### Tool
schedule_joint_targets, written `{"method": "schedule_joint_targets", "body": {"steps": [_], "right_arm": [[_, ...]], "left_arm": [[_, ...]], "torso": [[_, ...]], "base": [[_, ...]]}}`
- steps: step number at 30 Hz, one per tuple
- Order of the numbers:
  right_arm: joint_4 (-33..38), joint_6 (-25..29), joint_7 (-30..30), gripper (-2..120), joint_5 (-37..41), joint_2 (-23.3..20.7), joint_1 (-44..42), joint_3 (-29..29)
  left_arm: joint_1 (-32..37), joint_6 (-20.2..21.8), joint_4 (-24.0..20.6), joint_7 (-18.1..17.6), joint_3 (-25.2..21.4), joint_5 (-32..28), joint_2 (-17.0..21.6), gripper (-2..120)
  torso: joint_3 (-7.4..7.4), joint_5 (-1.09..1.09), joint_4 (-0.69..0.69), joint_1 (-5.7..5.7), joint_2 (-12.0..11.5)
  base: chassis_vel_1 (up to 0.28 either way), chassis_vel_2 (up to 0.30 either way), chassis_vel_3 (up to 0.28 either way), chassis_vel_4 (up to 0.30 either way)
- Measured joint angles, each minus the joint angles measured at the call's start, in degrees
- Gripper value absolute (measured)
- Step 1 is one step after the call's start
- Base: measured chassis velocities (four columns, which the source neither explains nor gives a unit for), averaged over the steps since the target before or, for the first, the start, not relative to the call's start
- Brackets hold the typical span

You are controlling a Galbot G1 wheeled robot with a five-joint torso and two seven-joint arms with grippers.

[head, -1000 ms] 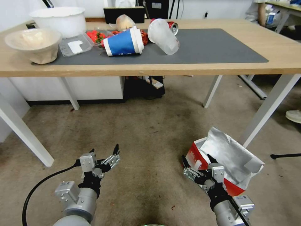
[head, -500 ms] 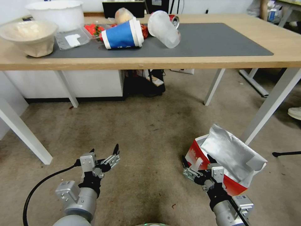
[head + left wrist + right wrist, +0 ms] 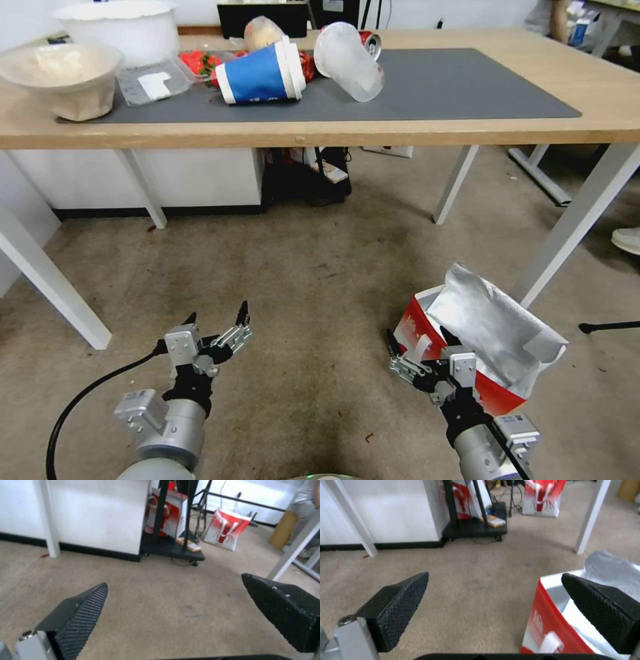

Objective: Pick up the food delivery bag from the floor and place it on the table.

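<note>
1. Head view: the food delivery bag [image 3: 481, 340], crinkled silver foil inside and red sides, stands on the speckled carpet floor [image 3: 313, 280] beside the tabletop's [image 3: 600, 87] white leg. The right end effector [image 3: 419, 341] is wide open, just beside the bag.
2. Left wrist view: the left end effector [image 3: 173, 597] has its textured black fingers wide apart above the carpet.
3. Right wrist view: one finger [image 3: 603, 607] is over the bag's mouth.

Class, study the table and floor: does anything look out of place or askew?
Yes. On the table, a blue cup and a clear cup lie tipped over. The food delivery bag sits on the floor, foil lining crumpled.

Red-sided white food delivery bag [image 3: 467, 347] (silver foil lining), speckled beige floor [image 3: 313, 293], dark grey mat [image 3: 453, 87]
</note>
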Motion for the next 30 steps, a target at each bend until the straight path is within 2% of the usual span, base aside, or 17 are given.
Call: {"method": "schedule_joint_targets", "body": {"steps": [6, 13, 16, 17, 19, 20, 23, 24, 30], "right_arm": [[-0.23, 0.47, -1.67, 100, 1.37, -1.92, 1.86, 1.23], [-2.7, 4.82, -5.48, 100, 5.56, -6.71, 4.59, 3.91], [-6.1, 8.01, -8.23, 100, 7.68, -10.88, 6.92, 5.97], [-6.1, 8.01, -8.23, 100, 7.68, -10.88, 6.92, 5.97], [-9.09, 8.55, -8.37, 100, 10.84, -15.18, 9.06, 7.17], [-9.09, 8.55, -8.37, 100, 10.84, -15.18, 9.06, 7.17], [-12.63, 8.7, -8.45, 100, 15.5, -21.33, 12.38, 8.85], [-12.63, 8.7, -8.45, 100, 15.5, -21.33, 12.38, 8.85], [-19.76, 8.61, -8.14, 100, 22.75, -30.87, 20.36, 10.74]], "left_arm": [[-0.34, -0.24, 0.09, 0.62, 0.21, 1.1, 0.0, 100], [-0.72, 0.46, 0.24, 2.36, -0.71, 2.11, 1.02, 100], [-0.96, 0.41, 0.27, 2.78, -0.82, 2.77, 1.07, 100], [-0.96, 0.41, 0.27, 2.78, -0.82, 2.77, 1.07, 100], [-0.97, 0.34, 0.16, 3.33, -0.89, 3.29, 1.11, 100], [-0.97, 0.34, 0.16, 3.33, -0.89, 3.29, 1.11, 100], [-0.81, 0.42, -0.74, 4.52, -1.01, 3.31, 1.21, 100], [-0.81, 0.42, -0.74, 4.52, -1.01, 3.31, 1.21, 100], [-0.92, -0.17, -0.77, 4.62, -1.08, 3.44, 0.81, 100]], "torso": [[0.0, 0.0, 0.0, 0.02, 0.09], [0.0, 0.0, 0.0, 0.03, 0.17], [0.0, 0.01, -0.01, 0.04, 0.21], [0.0, 0.01, -0.01, 0.04, 0.21], [0.0, 0.01, 0.0, 0.05, 0.22], [0.0, 0.01, 0.0, 0.05, 0.22], [0.0, 0.03, 0.01, 0.05, 0.26], [0.0, 0.03, 0.01, 0.05, 0.26], [0.0, 0.02, 0.0, 0.06, 0.28]], "base": [[0.0, 0.0, 0.0, 0.0], [0.0, 0.0, 0.0, 0.0], [0.0, 0.0, 0.0, 0.0], [0.0, 0.0, 0.0, 0.0], [0.0, 0.0, 0.0, 0.0], [0.0, 0.0, 0.0, 0.0], [0.0, 0.0, 0.0, 0.0], [0.0, 0.0, 0.0, 0.0], [0.0, 0.0, 0.0, 0.0]]}}
